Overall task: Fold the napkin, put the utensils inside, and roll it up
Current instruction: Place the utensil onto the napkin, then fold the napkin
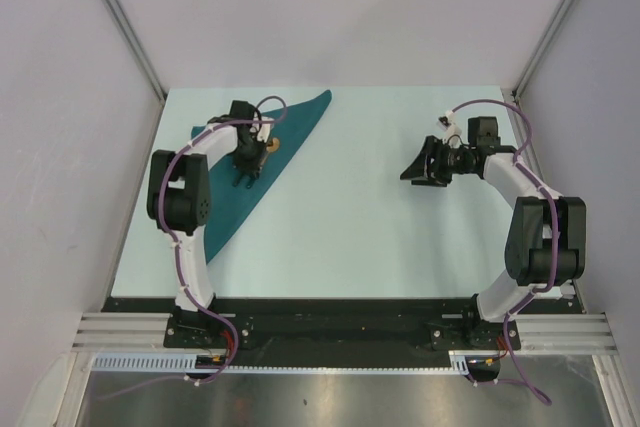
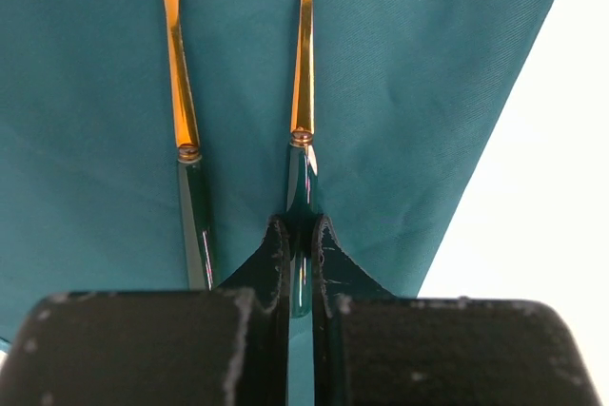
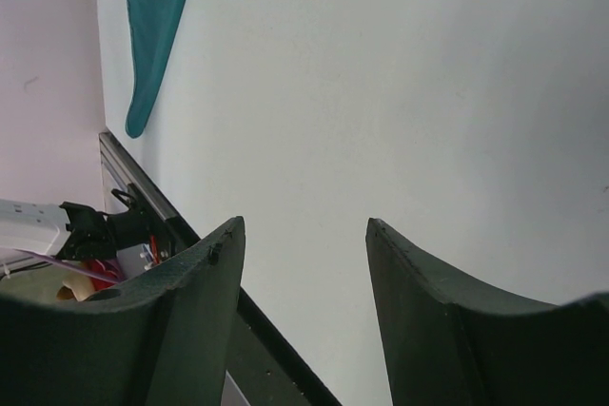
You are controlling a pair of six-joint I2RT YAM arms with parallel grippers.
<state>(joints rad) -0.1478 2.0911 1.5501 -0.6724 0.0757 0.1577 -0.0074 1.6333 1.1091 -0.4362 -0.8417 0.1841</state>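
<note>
Left side: the soft teal cloth napkin (image 1: 235, 215) lies folded into a long triangle on the left part of the pale flat table (image 1: 380, 237). One tip points at the far edge, the other back toward my left base, and my left arm crosses over its middle. My left gripper (image 2: 300, 225) is down at the napkin, jaws pinched tight on the slim dark green handle of the right utensil (image 2: 303, 83), just below the small collar where handle meets gold stem. Its gold end points away from my wrist; can't tell if it's lifted off the cloth. The left utensil (image 2: 181, 83), with the same dark handle and gold stem, lies loose on the napkin just beside it, nearly parallel. Both heads are cut off at the top of the wrist view, so I can't tell their types. Right side: my right gripper (image 1: 418, 169) hangs over the table, well apart from the napkin, jaws partly open. Table surface and the table's dark edge show between its two dark fingers (image 3: 205, 282).
</note>
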